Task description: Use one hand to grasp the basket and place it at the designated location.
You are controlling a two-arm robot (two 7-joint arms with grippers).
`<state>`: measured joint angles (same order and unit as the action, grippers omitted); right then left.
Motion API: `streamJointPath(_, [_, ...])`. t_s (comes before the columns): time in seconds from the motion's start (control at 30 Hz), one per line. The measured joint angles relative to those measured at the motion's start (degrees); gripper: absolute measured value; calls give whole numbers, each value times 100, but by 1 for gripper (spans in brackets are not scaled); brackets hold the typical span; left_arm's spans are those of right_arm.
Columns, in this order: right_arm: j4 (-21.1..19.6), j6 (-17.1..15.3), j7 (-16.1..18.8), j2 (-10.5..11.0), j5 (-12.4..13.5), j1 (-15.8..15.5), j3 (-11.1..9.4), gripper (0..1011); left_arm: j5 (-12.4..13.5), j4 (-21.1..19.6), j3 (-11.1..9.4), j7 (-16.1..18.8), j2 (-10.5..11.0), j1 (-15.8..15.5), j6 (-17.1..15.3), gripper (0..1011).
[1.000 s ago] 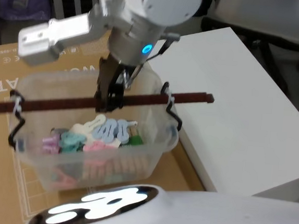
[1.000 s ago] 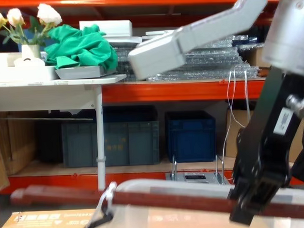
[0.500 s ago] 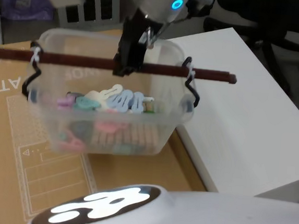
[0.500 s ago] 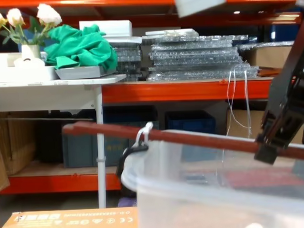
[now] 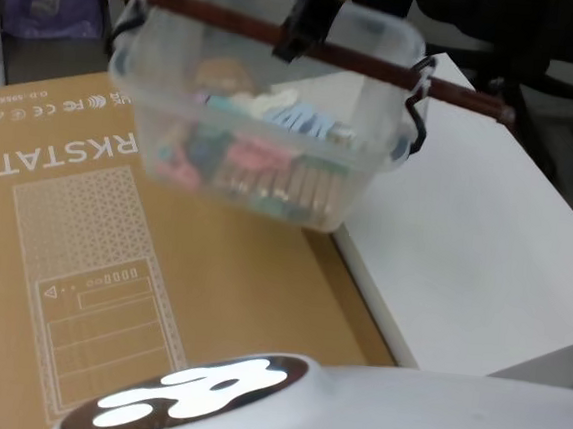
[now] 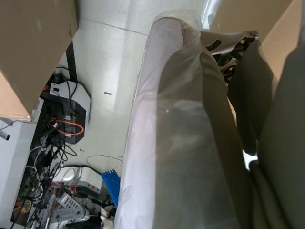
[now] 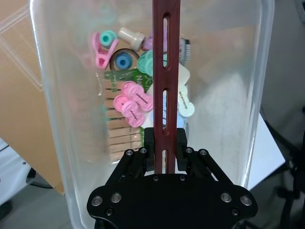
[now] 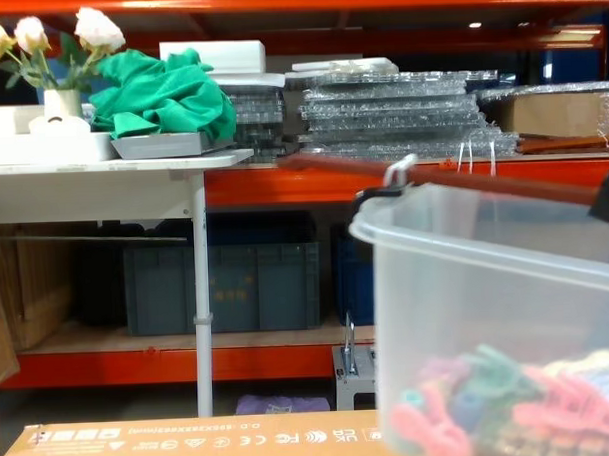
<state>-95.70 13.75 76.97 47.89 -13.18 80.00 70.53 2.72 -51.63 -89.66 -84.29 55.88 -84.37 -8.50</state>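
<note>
While the basket (image 5: 374, 107) hangs tilted in the air where the cardboard box (image 5: 83, 247) meets the white bench (image 5: 465, 240), my right gripper (image 7: 165, 144) is clamped on its dark red handle bar (image 7: 166, 57). I judge the grasp and lift done; setting it down remains.

One basket (image 5: 377, 117), one red bar (image 5: 370, 67), one cardboard sheet (image 5: 109, 289) — pegs (image 5: 261, 162) (jumbled) uncountable.

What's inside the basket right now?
The basket holds pink, teal and blue plastic clips and a row of wooden pegs. The red handle bar, held by the right gripper, covers the middle ones.
</note>
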Motion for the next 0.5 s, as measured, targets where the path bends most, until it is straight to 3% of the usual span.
streamJointPath(0.5, [687, -615, 254, 285, -7, 7, -297, 244, -1, -2, 0, 0, -1, 0, 0, 0])
